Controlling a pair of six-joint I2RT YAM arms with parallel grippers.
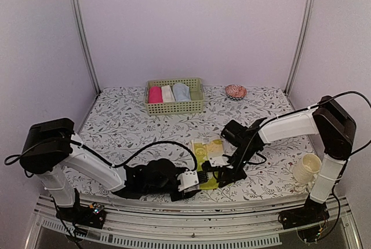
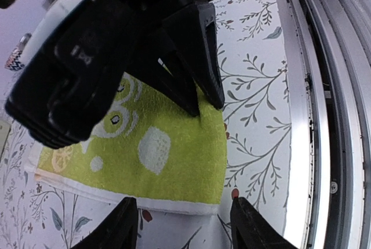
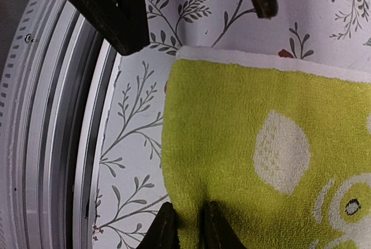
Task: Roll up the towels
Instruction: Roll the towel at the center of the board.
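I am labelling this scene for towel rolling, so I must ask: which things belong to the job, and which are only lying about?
Belong to the job: yellow-green towel, pinched by the right gripper; left gripper, open at its edge.
Only lying about: basket; pink roll; cream-white roll; light blue towel; pale cup; round red-patterned thing.

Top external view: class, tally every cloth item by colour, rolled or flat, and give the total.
pink roll: 1
cream-white roll: 1
light blue towel: 1
yellow-green towel: 1
Total: 4
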